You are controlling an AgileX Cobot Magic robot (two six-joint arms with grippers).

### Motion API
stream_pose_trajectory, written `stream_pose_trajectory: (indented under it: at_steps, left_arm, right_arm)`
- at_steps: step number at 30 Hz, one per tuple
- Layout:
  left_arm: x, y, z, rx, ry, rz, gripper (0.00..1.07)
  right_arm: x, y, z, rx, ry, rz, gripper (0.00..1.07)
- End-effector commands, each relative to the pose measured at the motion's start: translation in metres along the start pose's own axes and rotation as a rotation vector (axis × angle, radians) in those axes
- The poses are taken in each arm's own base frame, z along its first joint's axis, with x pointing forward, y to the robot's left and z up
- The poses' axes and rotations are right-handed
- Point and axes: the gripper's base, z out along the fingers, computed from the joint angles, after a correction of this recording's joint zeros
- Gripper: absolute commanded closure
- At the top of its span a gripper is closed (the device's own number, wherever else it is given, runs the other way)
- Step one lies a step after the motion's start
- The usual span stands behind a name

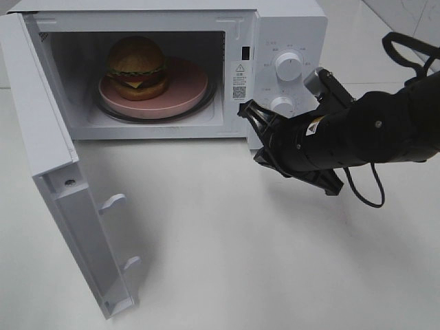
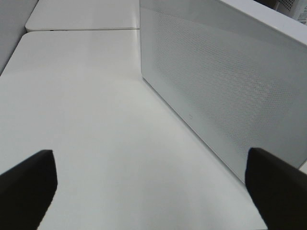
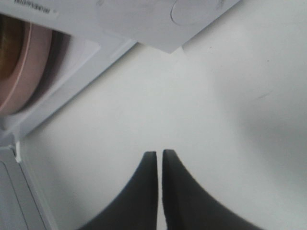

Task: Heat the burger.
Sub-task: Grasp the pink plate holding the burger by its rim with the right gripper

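Claw on right [image 3: 159,154] closed, apparently empty

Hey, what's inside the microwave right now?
The burger sits on a pink plate inside the microwave, whose door is open. The plate hides whatever lies beneath it.

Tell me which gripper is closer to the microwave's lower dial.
Right. The right gripper, shut, sits just beside the lower dial. The left gripper, open, is off beyond the open door, facing its outer side.
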Motion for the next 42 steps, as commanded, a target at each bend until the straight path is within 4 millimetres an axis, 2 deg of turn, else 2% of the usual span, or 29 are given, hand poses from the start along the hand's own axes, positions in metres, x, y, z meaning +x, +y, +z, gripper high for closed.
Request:
stream_pose_trajectory:
  at_steps: [1, 4, 6, 7, 8, 10, 11, 13, 14, 16, 17, 19, 20, 21, 22, 23, 24, 26, 27, 28, 29, 31, 33, 42]
  left_arm:
    - [0.001, 0.0, -0.001, 0.004, -0.002, 0.0, 0.07]
    - [0.001, 0.0, -0.001, 0.004, -0.002, 0.0, 0.07]
    - [0.001, 0.0, -0.001, 0.004, -0.002, 0.0, 0.07]
    - [0.001, 0.0, -0.001, 0.004, -0.002, 0.0, 0.07]
    - [0.001, 0.0, -0.001, 0.004, -0.002, 0.0, 0.07]
    - [0.001, 0.0, -0.001, 0.004, -0.002, 0.0, 0.07]
    - [0.001, 0.0, -0.001, 0.004, -0.002, 0.0, 0.07]
    - [0.001, 0.0, -0.001, 0.004, -0.002, 0.0, 0.07]
    - [0.001, 0.0, -0.001, 0.004, -0.002, 0.0, 0.07]
    - [0.001, 0.0, -0.001, 0.004, -0.002, 0.0, 0.07]
    - [0.001, 0.0, -0.001, 0.004, -0.002, 0.0, 0.07]
    - [0.001, 0.0, -0.001, 0.004, -0.002, 0.0, 0.07]
    - [0.001, 0.0, -0.001, 0.004, -0.002, 0.0, 0.07]
    - [0.001, 0.0, -0.001, 0.004, -0.002, 0.0, 0.07]
    - [0.001, 0.0, -0.001, 0.004, -0.002, 0.0, 0.07]
    - [0.001, 0.0, -0.001, 0.004, -0.002, 0.0, 0.07]
    - [0.001, 0.0, -0.001, 0.004, -0.002, 0.0, 0.07]
    - [0.001, 0.0, -0.001, 0.004, -0.002, 0.0, 0.07]
    - [0.001, 0.0, -0.001, 0.004, -0.002, 0.0, 0.07]
    - [0.001, 0.0, -0.001, 0.004, -0.002, 0.0, 0.07]
    - [0.001, 0.0, -0.001, 0.004, -0.002, 0.0, 0.07]
    - [0.001, 0.0, -0.001, 0.004, -0.002, 0.0, 0.07]
    - [0.001, 0.0, -0.001, 0.004, -0.002, 0.0, 0.07]
    - [0.001, 0.0, -0.001, 0.004, -0.002, 0.0, 0.07]
  right_arm:
    - [0.003, 0.002, -0.012, 0.028, 0.066, -0.196, 1.02]
    - [0.007, 0.0, -0.022, 0.057, 0.145, -0.34, 1.02]
    - [0.008, 0.0, -0.024, 0.062, 0.162, -0.371, 1.02]
    - [0.009, 0.001, -0.028, 0.07, 0.205, -0.453, 1.02]
    - [0.009, 0.001, -0.028, 0.07, 0.205, -0.453, 1.02]
    - [0.009, 0.004, -0.034, 0.07, 0.267, -0.592, 1.01]
    - [0.009, 0.004, -0.034, 0.07, 0.267, -0.592, 1.01]
    - [0.009, 0.008, -0.039, 0.061, 0.338, -0.754, 1.01]
    - [0.009, 0.008, -0.039, 0.061, 0.338, -0.754, 1.01]
    - [0.009, 0.012, -0.043, 0.041, 0.404, -0.931, 1.0]
    - [0.009, 0.012, -0.043, 0.041, 0.404, -0.931, 1.0]
    - [0.007, 0.014, -0.046, 0.017, 0.454, -1.109, 0.99]
    - [0.007, 0.014, -0.046, 0.017, 0.454, -1.109, 0.99]
    - [0.005, 0.015, -0.048, 0.002, 0.482, -1.254, 0.99]
    - [0.004, 0.016, -0.048, -0.008, 0.49, -1.333, 0.98]
    - [0.004, 0.016, -0.048, -0.008, 0.49, -1.333, 0.98]
    - [0.001, 0.017, -0.05, -0.024, 0.507, -1.477, 0.98]
    - [0.0, 0.018, -0.05, -0.028, 0.511, -1.535, 0.98]
    - [-0.004, 0.02, -0.052, -0.035, 0.518, -1.667, 0.98]
    - [-0.004, 0.02, -0.052, -0.035, 0.518, -1.667, 0.98]
    - [-0.009, 0.024, -0.052, -0.045, 0.507, -1.796, 0.98]
    - [-0.011, 0.025, -0.053, -0.045, 0.501, -1.849, 0.98]
    - [-0.018, 0.029, -0.054, -0.046, 0.485, -2.012, 0.98]
    - [-0.032, 0.039, -0.055, 0.013, 0.416, -2.234, 0.92]
